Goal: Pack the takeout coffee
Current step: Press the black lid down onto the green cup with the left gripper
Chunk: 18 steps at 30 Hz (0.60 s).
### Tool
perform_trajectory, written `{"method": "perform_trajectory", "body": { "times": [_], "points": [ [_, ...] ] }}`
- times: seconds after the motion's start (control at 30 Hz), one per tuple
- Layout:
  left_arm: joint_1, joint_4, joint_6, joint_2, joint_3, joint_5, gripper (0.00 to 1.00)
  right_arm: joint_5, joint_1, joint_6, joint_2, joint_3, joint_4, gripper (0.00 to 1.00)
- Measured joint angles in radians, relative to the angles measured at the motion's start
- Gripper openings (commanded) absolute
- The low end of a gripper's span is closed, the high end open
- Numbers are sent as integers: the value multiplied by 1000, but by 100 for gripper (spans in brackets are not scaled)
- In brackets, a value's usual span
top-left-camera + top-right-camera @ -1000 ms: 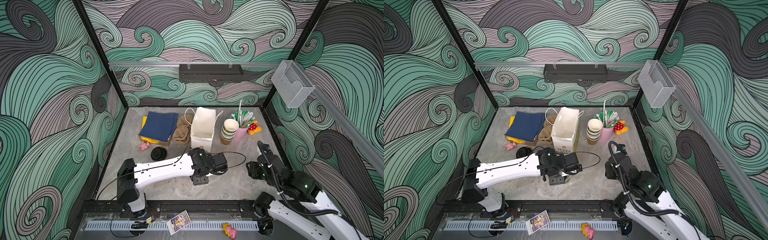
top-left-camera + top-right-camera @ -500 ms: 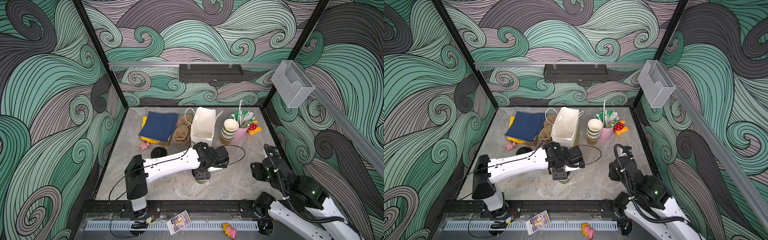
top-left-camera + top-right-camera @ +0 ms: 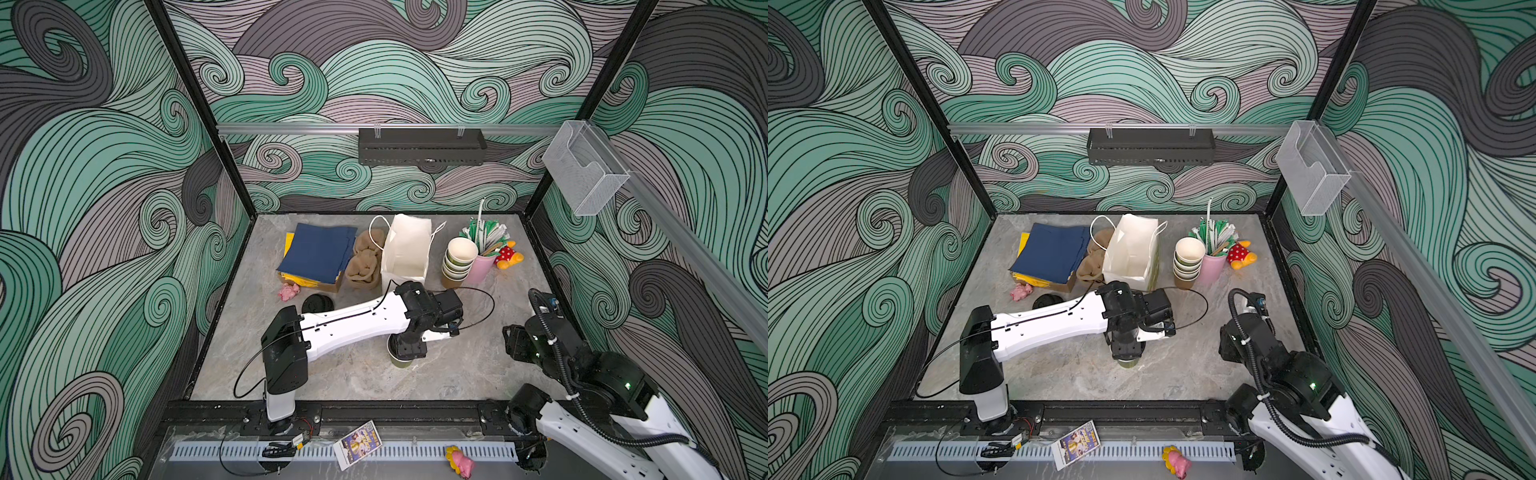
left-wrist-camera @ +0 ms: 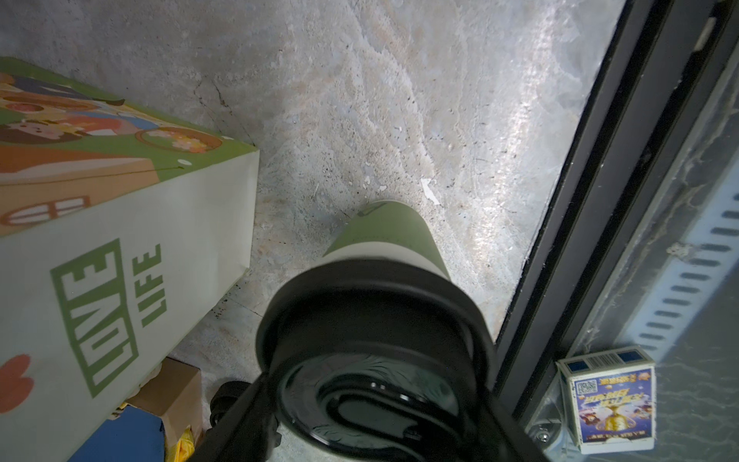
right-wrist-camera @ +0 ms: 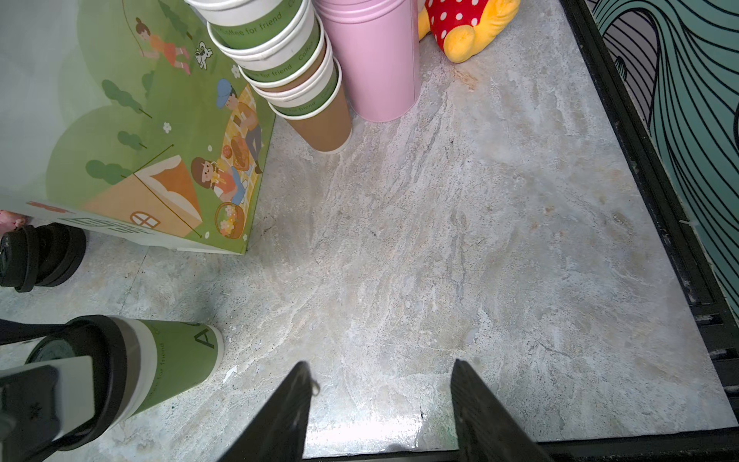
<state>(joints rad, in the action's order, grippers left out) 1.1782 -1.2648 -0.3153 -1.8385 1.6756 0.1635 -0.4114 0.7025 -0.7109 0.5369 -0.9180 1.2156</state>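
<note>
since a second ago the left arm shifted and sank just a little; left jaws grip the black lid (image 4: 372, 320) of an upright green cup (image 3: 401, 362) at mid-surface (image 3: 457, 374), bag mouth up behind it; right jaws open, empty, farther away

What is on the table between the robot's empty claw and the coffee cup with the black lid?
Almost nothing: the right wrist view shows bare grey table between the open right gripper and the lidded cup, just a tiny white fleck.
</note>
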Motion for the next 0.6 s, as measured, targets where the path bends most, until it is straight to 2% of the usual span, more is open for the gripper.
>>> {"method": "perform_trajectory", "body": {
  "times": [0.6],
  "points": [
    [-12, -19, 0, -6, 5, -22, 64, 0, 0, 0, 0, 0, 0, 58]
  ]
}}
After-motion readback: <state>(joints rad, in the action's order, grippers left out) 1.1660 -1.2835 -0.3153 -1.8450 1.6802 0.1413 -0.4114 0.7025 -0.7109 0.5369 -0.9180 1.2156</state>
